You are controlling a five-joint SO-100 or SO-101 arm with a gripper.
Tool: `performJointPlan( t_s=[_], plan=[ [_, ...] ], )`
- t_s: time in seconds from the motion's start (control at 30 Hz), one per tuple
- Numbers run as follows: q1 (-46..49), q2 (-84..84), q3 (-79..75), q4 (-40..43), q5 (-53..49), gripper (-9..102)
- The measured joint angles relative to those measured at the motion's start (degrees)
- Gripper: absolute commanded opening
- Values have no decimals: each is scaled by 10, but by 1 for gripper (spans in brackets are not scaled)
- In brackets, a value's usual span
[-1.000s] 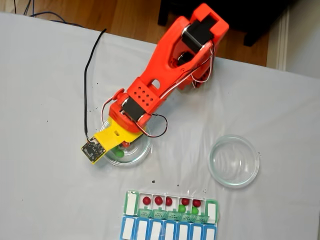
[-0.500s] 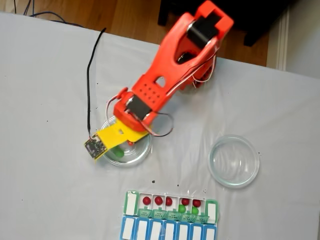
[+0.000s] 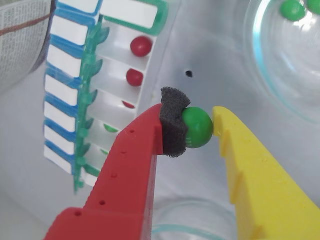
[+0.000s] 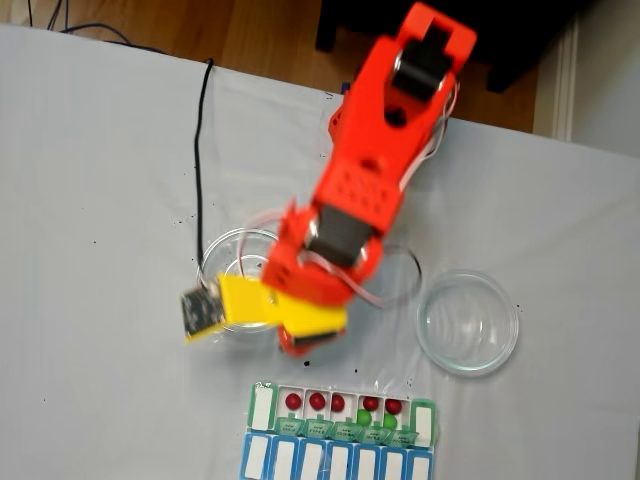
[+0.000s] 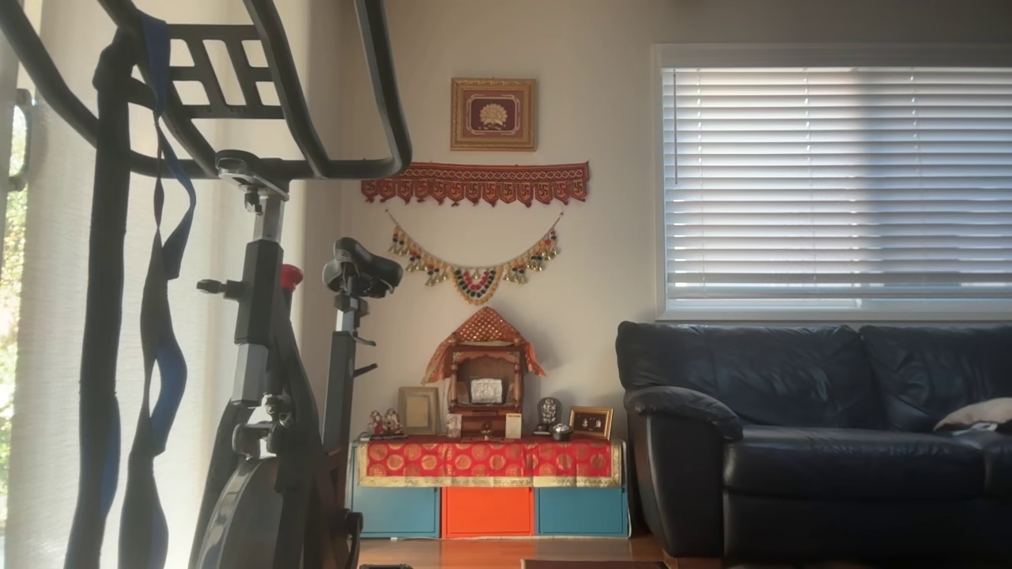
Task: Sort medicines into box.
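Note:
In the wrist view my gripper (image 3: 195, 122) is shut on a green medicine ball (image 3: 196, 128), pinched between the red finger's dark foam pad (image 3: 172, 125) and the yellow finger (image 3: 235, 160). It hangs above the white cloth, between the dishes and the box (image 3: 82, 100), whose green lids stand open. Red balls (image 3: 141, 46) lie in the upper compartments and green ones (image 3: 111, 129) show lower down. In the fixed view the gripper (image 4: 303, 338) hovers just above the box (image 4: 340, 432), which holds red balls (image 4: 317, 401) and green balls (image 4: 365, 416).
A glass dish (image 4: 232, 262) lies under the arm at the left; its rim (image 3: 260, 60) shows in the wrist view with green balls (image 3: 291, 9) inside. A second glass dish (image 4: 467, 322) lies to the right. A black cable (image 4: 198, 160) runs across the cloth.
The gripper has come up out of the left dish with a green ball. The arm has swung right and toward the box.

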Motion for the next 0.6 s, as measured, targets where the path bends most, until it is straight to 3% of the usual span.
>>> performJointPlan(
  t_s=[0.23, 0.6],
  plan=[
    [-65, -132, -102, 47, 163, 1],
    [-94, -258, -232, 113, 234, 1]
  ],
)
